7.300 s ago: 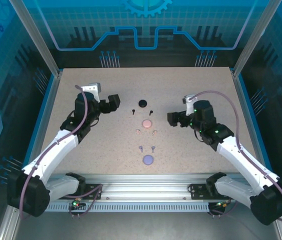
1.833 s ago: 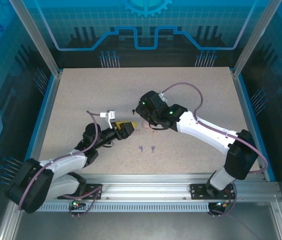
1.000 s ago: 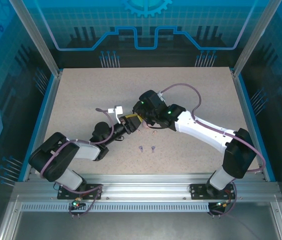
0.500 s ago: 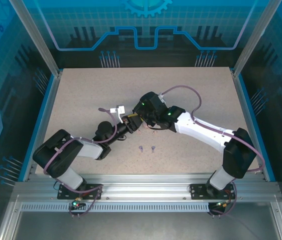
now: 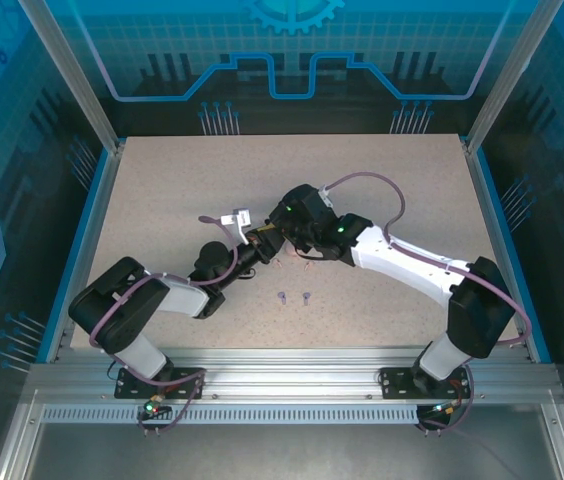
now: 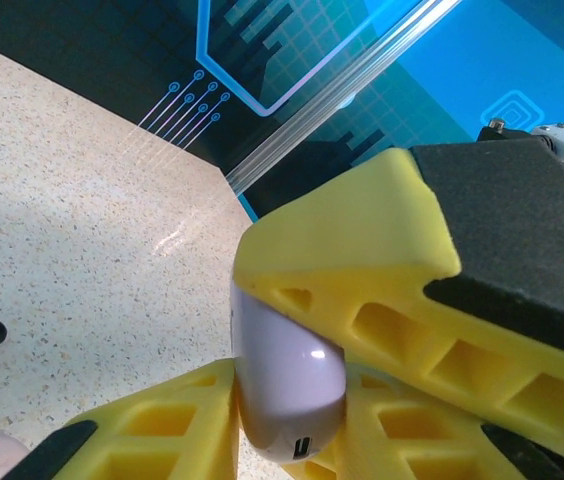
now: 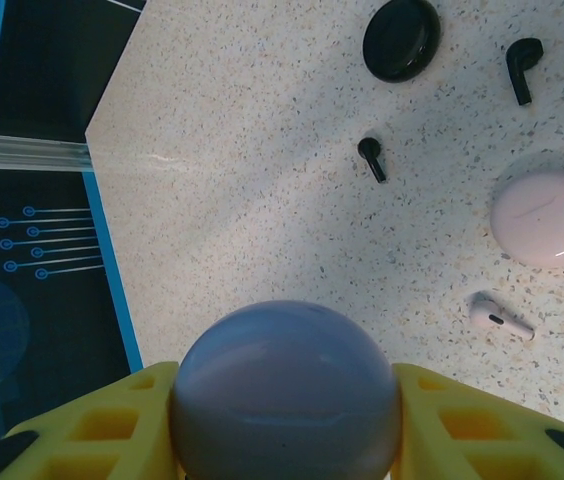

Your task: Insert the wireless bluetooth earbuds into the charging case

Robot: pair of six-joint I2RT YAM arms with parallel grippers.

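Note:
The lilac charging case (image 7: 287,390) is held above the table, with my right gripper (image 7: 287,425) shut on its two sides. In the left wrist view the same case (image 6: 287,385) is edge-on with its port down, and my left gripper (image 6: 287,405) is closing on it, its yellow fingers (image 6: 157,425) on either side. Both grippers meet at table centre (image 5: 270,242). Two lilac earbuds (image 5: 282,296) (image 5: 305,296) lie near the front. Two pink earbuds (image 7: 502,318) and two black earbuds (image 7: 371,157) (image 7: 523,68) lie on the table.
A round pink case (image 7: 546,216) and a round black case (image 7: 401,38) sit shut on the speckled table (image 5: 162,190), beyond the grippers. Blue walls and metal posts ring the table. Open room lies beyond the arms.
My left arm has reached in toward the centre and its jaws are closing onto the lilac case. The right gripper has held the case still.

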